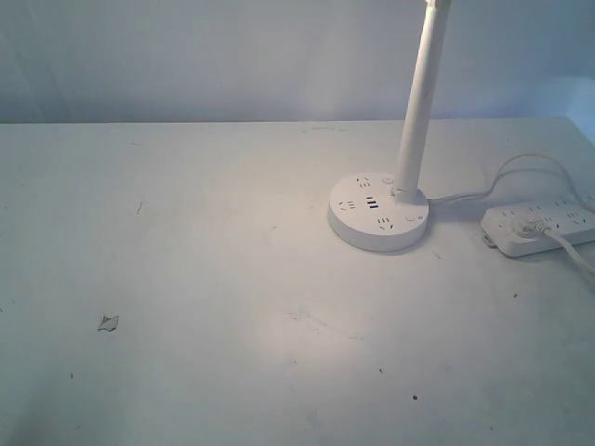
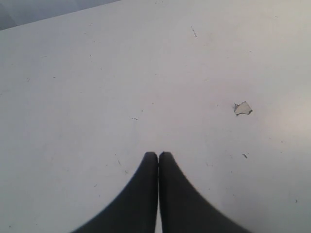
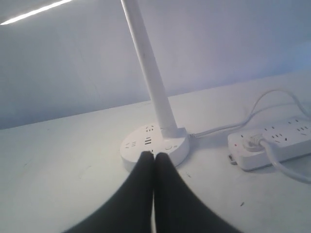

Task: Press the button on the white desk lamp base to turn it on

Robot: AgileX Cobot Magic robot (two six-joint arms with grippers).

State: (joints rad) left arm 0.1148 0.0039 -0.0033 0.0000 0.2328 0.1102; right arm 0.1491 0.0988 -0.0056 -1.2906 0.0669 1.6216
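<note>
Well, the white desk lamp base [image 1: 378, 214] sits flat on the table [image 1: 186, 279], right of the middle from where I stand. Its pole [image 1: 418, 93] rises from the right side of the disc, and a power strip [image 1: 544, 228] lies near it, further right. The right gripper [image 3: 154, 155] has its two dark fingers pressed together into one blunt tip, empty, still short of the base and high above the table; it does not touch the base. The left gripper [image 2: 158, 155] is likewise closed on nothing, over bare table well apart from the lamp, near a small chip [image 2: 242, 108] in the surface.

The base looks like hard, smooth plastic, stiff and low. I would guess it is weighted enough to carry that pole, so a light downward push should not make it skid. No hold is needed: the closed tip serves as a finger. A small round mark [image 3: 169, 147] by the pole's foot is probably the button; press there gently, straight down, clear of the sockets.
</note>
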